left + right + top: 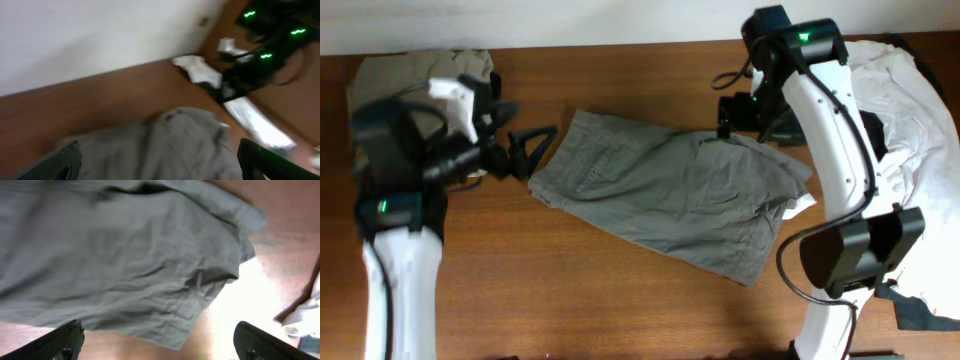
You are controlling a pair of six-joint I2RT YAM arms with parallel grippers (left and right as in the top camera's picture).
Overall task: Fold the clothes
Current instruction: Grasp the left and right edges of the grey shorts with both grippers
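Shorts (670, 190): flat on desk (620, 300) for folding.
Left end effector (538, 152): released, beside one edge.
Right end effector (159, 330): released, over opposite edge.

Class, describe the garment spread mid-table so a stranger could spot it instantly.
Start from the brown wooden table; at its centre lie the grey-olive shorts, spread flat and wrinkled. Unlike the beige garment bunched at the far left corner and the white shirt heaped on the right, they alone are laid out.
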